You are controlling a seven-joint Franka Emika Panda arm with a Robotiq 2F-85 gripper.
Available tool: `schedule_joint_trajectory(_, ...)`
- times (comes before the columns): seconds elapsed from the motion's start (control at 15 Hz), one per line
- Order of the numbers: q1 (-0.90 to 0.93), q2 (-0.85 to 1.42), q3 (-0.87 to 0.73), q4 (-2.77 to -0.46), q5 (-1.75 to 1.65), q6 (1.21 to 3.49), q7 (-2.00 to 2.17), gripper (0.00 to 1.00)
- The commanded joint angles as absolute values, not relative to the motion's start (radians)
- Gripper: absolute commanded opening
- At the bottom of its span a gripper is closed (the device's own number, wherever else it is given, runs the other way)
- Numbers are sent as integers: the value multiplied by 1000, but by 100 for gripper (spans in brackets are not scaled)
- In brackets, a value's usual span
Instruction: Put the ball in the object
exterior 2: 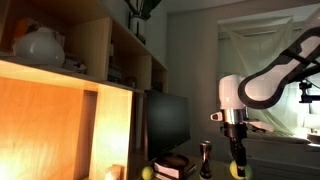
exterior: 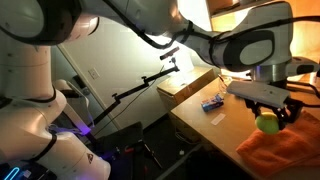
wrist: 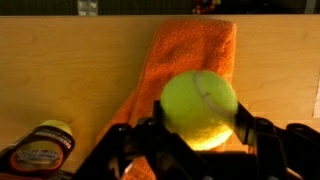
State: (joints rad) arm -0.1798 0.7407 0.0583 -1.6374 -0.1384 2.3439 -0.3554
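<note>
The yellow-green ball sits between my gripper's dark fingers, which are shut on its sides. It hangs above an orange-red cloth spread on the wooden table. In an exterior view the ball is under the gripper, just over the cloth's far edge. In an exterior view the ball shows at the low end of the arm. I cannot tell which thing is the task's object.
A jar with a yellow lid stands on the table left of the cloth. Farther along the table are a small blue item and a white scrap, and beyond it a wooden cabinet. A shelf unit fills one side.
</note>
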Motion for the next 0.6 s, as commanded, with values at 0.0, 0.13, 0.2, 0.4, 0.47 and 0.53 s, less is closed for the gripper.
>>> schedule_joint_trajectory(0.0, -159, 705, 38, -1659, -135, 2365, -360, 42)
schedule_joint_trajectory(0.13, -155, 673, 31, -1678, -145, 2389, -354, 42)
schedule_joint_trajectory(0.2, -152, 658, 26, -1685, -150, 2401, -348, 42)
schedule_joint_trajectory(0.4, -153, 635, 18, -1675, -151, 2418, -347, 42)
schedule_joint_trajectory(0.47, -155, 631, 15, -1669, -147, 2416, -347, 42)
schedule_joint_trajectory(0.53, -160, 627, 12, -1663, -144, 2411, -348, 42)
